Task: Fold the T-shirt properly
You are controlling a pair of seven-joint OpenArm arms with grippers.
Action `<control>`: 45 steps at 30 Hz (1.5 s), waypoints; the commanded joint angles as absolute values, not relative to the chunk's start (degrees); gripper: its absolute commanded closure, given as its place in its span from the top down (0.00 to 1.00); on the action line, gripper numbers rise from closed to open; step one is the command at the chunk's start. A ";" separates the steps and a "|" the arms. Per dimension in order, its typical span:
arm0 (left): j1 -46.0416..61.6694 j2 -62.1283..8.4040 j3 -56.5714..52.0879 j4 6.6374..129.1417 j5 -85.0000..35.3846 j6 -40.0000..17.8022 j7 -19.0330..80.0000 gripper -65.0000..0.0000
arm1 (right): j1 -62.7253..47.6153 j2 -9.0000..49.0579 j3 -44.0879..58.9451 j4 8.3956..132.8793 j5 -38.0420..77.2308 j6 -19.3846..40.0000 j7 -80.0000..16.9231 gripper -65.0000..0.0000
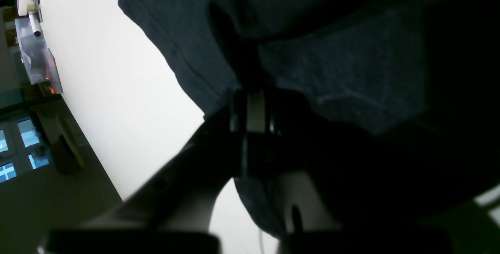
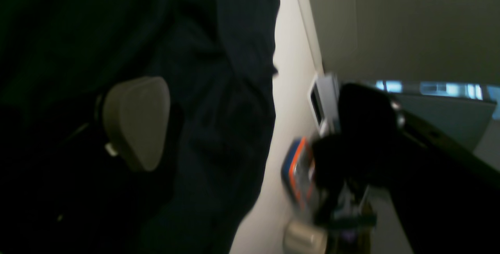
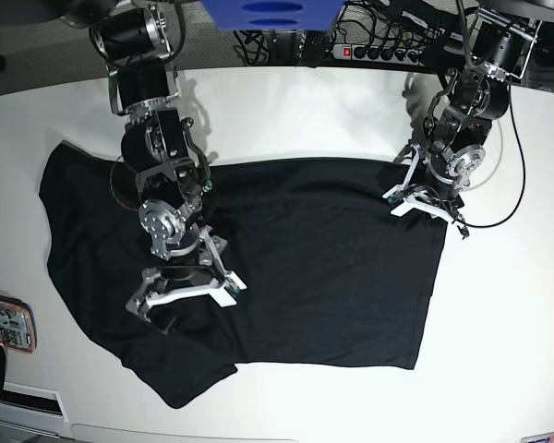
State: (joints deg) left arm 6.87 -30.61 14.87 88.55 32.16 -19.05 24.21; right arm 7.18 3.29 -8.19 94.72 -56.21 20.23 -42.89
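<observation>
The black T-shirt (image 3: 305, 268) lies spread out on the white table (image 3: 508, 323); its right edge runs down the middle right. My left gripper (image 3: 425, 205) sits at the shirt's upper right corner. In the left wrist view this gripper (image 1: 254, 103) is closed, with dark fabric (image 1: 332, 62) bunched between its fingers. My right gripper (image 3: 183, 293) is raised over the left middle of the shirt. The right wrist view is blurred. It shows one grey finger pad (image 2: 136, 123) against the dark cloth (image 2: 234, 90), and the other finger is lost in the dark.
An orange-edged flat device (image 3: 5, 323) lies at the table's left front edge and shows in the right wrist view (image 2: 297, 172). A power strip (image 3: 379, 51) and cables lie along the back. A black cable (image 3: 512, 185) loops right of the left arm. A blue object (image 3: 268, 11) sits at the top.
</observation>
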 commanded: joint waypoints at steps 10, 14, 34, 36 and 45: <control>6.99 -31.43 14.46 89.27 32.40 -18.77 24.48 0.00 | 4.35 3.56 -2.77 102.11 -56.04 19.74 -41.71 1.00; 6.29 -31.25 11.56 89.45 32.40 -18.77 24.48 0.00 | 0.04 3.56 0.13 106.24 -49.80 19.74 -41.80 1.00; -4.53 -27.74 11.12 85.14 45.93 -18.77 24.48 0.13 | -6.02 3.56 1.89 108.09 -46.90 19.74 -41.71 1.00; -4.26 -27.56 11.21 85.32 46.29 -18.77 24.48 0.18 | -6.02 3.56 1.98 108.09 -46.90 19.74 -41.71 1.00; -3.74 -27.56 11.12 85.49 46.37 -18.77 24.48 0.67 | -6.02 3.56 2.07 108.18 -46.90 19.74 -41.71 1.00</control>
